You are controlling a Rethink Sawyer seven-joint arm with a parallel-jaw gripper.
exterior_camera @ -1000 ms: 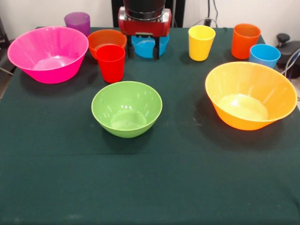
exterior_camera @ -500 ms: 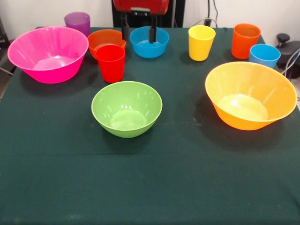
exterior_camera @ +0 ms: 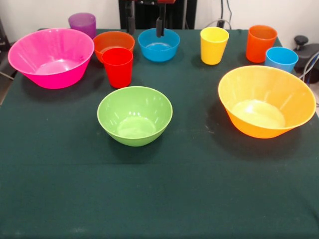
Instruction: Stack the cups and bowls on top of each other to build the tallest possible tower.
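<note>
Green tablecloth [exterior_camera: 159,199], white wall [exterior_camera: 30,15] behind

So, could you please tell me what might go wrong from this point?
1. The gripper hangs open in front of the blue bowl; one finger catching its rim could tip it on descent.
2. The red cup stands close against the small orange bowl, so grasping either may knock the other.
</note>
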